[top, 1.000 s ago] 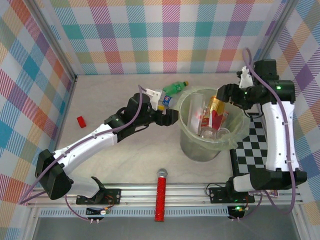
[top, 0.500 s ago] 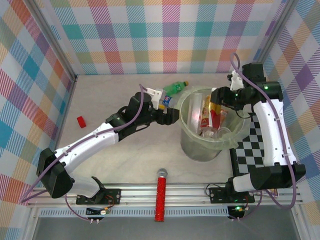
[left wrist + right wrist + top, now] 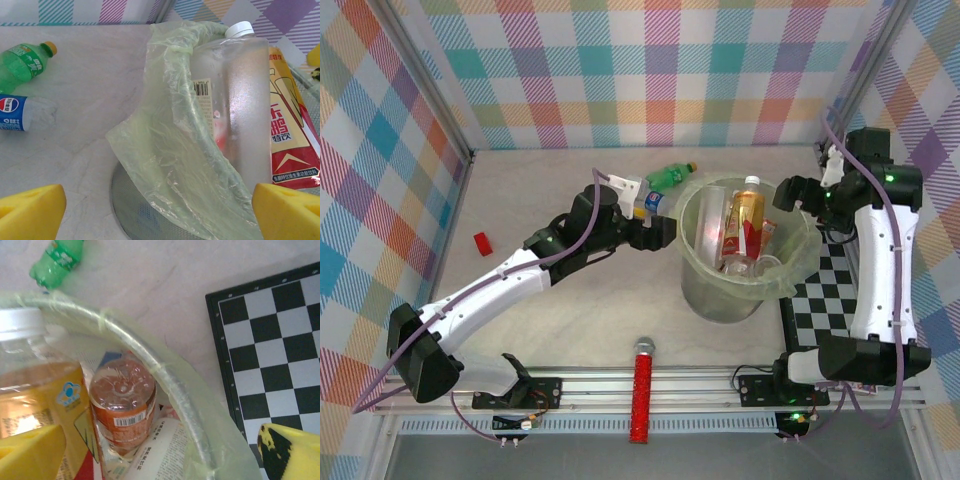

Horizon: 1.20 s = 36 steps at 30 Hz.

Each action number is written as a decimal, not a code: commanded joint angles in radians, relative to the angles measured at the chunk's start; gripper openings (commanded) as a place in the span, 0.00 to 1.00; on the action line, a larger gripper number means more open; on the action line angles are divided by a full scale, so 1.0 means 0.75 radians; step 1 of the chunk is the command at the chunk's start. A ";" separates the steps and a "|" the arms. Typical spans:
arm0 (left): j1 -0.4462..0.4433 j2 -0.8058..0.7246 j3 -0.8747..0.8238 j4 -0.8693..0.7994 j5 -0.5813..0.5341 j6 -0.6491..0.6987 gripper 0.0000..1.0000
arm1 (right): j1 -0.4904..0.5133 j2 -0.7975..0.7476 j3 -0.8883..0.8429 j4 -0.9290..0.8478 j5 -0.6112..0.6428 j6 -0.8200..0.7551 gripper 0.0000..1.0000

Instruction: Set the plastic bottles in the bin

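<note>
- A red glittery stick (image 3: 642,390) lay at the near edge of the table (image 3: 570,300), between the two arm bases.
- The bin (image 3: 720,298), lined with a pale green bag, stood right of centre, just beside a checkerboard mat (image 3: 832,292).
- The left gripper (image 3: 160,214) was just beside the bin's left side. Its yellow fingertips (image 3: 30,212) stood spread wide, with nothing gripped between them.
- In the left wrist view, the loose bag edge hung over the grey bucket wall directly ahead of those open jaws.
- Several plastic bottles were already in the bin. They included a clear bottle (image 3: 240,100) with a white cap, leaning on the liner, and a red and yellow labelled bottle (image 3: 292,145) beside it.
- The right gripper (image 3: 160,452) hung at the bin's far right rim. Its yellow fingertips (image 3: 292,455) were set far apart and it held nothing.
- Below it, inside the rim, stood a brown bottle (image 3: 122,407) seen end-on, and next to that an amber bottle (image 3: 35,380) with a white cap.
- Two bottles were on the table outside the bin, past its left rim: a blue-labelled bottle (image 3: 22,114) nearer, and a green bottle (image 3: 22,65) just beyond it, both on their sides.
- A small red block (image 3: 482,243) sat well apart, toward the left wall.
</note>
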State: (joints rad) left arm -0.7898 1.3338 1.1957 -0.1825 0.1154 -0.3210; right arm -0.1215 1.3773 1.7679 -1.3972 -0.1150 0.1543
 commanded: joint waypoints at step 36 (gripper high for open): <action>0.535 -0.527 -0.151 -0.575 -0.089 -0.045 0.86 | 0.824 0.331 -0.067 0.772 -0.409 0.432 0.89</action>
State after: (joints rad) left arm -0.4343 0.9791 1.1149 -0.4847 0.0422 -0.3695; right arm 0.4389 1.5635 1.6379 -0.9077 -0.3912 0.4274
